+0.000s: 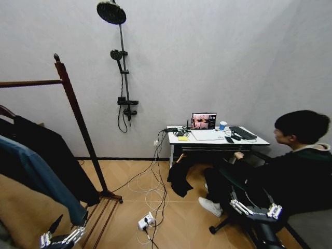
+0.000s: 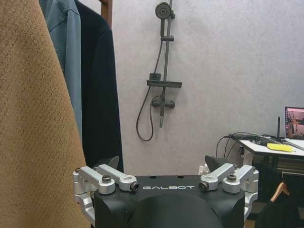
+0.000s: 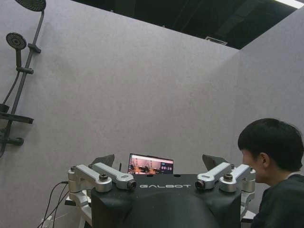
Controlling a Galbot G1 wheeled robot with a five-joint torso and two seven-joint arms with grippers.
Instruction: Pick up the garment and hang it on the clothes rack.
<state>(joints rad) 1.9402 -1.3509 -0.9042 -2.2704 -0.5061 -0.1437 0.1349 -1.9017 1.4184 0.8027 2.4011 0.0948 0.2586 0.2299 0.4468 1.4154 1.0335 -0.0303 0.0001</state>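
Grey walls and a wood floor are seen, with a black shower stand (image 1: 122,67) fixed up on the wall ahead and a small white desk (image 1: 218,139) with a laptop (image 1: 203,121) set beyond the grippers. Low at the robot's left, the left gripper (image 1: 62,237) is held with its fingers spread apart and nothing in them, and the clothes rack (image 1: 78,116) is stood just beside and above it, with the black garment (image 1: 52,155) hung there next to a blue jacket (image 1: 36,174) and a tan coat (image 2: 33,133). Low at the right, the right gripper (image 1: 254,209) is held wide apart too, near a seated person, with another dark garment (image 1: 180,179) draped under the desk farther off.
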